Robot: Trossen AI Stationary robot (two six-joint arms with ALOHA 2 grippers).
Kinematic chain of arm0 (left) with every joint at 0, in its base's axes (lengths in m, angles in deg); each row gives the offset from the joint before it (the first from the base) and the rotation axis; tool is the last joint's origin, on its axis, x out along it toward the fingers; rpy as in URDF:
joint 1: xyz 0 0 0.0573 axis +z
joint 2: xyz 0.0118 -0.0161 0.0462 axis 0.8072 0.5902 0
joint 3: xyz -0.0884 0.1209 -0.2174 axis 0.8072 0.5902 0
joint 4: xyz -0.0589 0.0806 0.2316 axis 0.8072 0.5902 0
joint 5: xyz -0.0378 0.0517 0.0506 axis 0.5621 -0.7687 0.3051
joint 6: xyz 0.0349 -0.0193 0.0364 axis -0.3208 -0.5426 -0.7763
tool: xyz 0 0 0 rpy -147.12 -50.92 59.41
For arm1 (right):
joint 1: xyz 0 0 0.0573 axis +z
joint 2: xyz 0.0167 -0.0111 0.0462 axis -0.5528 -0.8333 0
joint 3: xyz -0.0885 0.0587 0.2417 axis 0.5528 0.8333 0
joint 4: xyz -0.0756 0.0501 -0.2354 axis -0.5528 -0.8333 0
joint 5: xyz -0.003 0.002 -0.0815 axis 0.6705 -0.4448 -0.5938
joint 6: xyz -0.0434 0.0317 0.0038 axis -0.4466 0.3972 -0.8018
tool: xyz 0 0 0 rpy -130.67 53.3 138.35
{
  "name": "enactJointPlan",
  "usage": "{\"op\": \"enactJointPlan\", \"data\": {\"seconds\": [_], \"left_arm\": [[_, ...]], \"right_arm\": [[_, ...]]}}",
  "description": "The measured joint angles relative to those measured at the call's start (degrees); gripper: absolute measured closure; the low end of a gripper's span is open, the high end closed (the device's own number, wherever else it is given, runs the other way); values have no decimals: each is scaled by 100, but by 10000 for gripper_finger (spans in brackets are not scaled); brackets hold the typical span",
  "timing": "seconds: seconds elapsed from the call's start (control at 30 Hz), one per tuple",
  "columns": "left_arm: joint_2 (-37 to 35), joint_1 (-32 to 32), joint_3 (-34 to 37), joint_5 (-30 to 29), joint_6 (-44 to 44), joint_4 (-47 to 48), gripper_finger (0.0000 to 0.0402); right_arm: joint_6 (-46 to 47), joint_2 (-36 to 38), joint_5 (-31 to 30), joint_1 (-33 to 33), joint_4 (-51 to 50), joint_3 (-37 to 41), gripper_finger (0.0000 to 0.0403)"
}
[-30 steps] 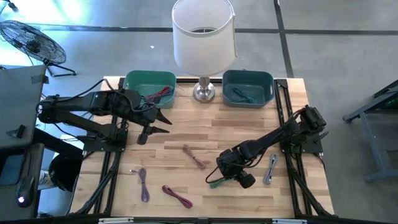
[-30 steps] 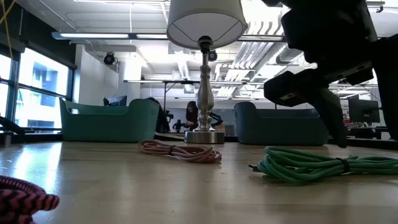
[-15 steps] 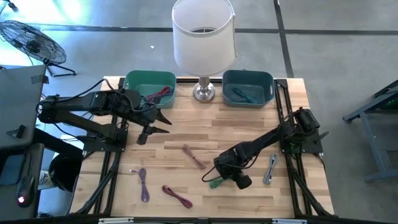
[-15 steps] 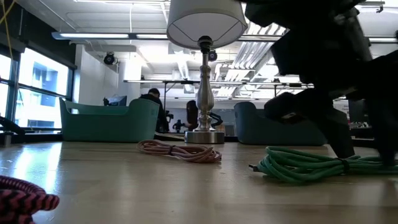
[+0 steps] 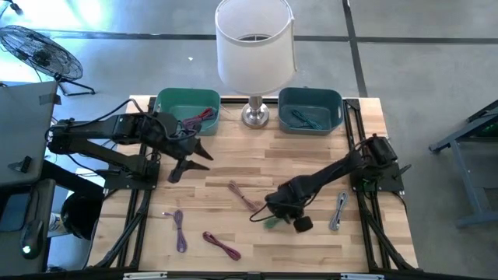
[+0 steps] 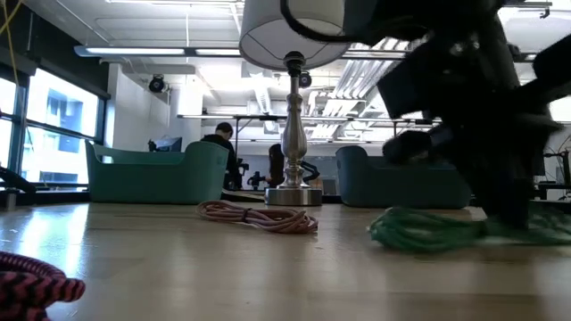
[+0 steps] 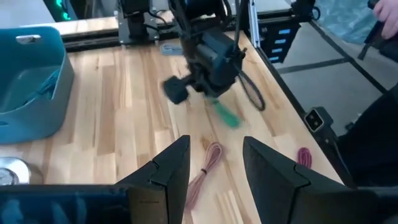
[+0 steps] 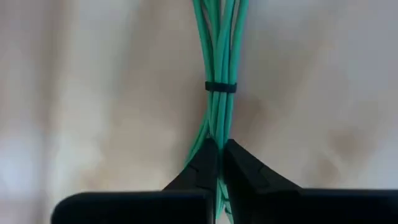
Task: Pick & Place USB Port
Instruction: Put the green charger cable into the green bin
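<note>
A coiled green cable (image 8: 219, 56), bound by a black tie (image 8: 221, 87), lies on the wooden table right of centre (image 5: 270, 223). My right gripper (image 8: 217, 157) stands over it and is shut on it; the low view shows the gripper (image 6: 500, 192) above the cable (image 6: 419, 230). My left gripper (image 7: 214, 165) hovers open over the table's far left part (image 5: 191, 159), holding nothing. Its wrist view shows the green cable (image 7: 225, 116) far off, under the right gripper. My right gripper pinches the green cable's bundled strands (image 8: 214, 134) between its two fingers, a short way from the black tie. The fingers come from above, pointing down, one on each side of the bundle. The cable lies along the table.
A green bin (image 5: 187, 109) with cables and a blue bin (image 5: 311, 110) stand at the far edge, a lamp (image 5: 254, 47) between them. Loose on the table lie a pink cable (image 5: 243, 196), a purple cable (image 5: 179, 230), a red cable (image 5: 222, 245) and a grey cable (image 5: 339, 211).
My right gripper has come down onto the green cable, drifting a little toward the table's left edge, and has shut on the bundle. The cable has shifted slightly on the table.
</note>
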Motion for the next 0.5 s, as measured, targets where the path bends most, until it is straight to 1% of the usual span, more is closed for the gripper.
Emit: {"op": "enactJointPlan", "data": {"seconds": [0.07, 0.2, 0.27, 0.4, 0.5], "left_arm": [[0, 0, 0, -1, 1, -122, 257], [0, 0, 0, -5, 9, -284, 257], [0, 0, 0, -91, 47, -431, 257], [1, 2, 0, -253, 132, -847, 257], [57, 2, 0, -265, 238, -1295, 257]], "right_arm": [[-91, 212, -510, -53, -530, -235, 399], [-81, 708, -1347, -236, -1501, -760, 400], [-60, 1013, -1803, -303, -1844, -1052, 401], [44, 1626, -2703, -356, -1872, -1733, 402], [-51, 1977, -3309, -208, -1781, -2284, 402]]}}
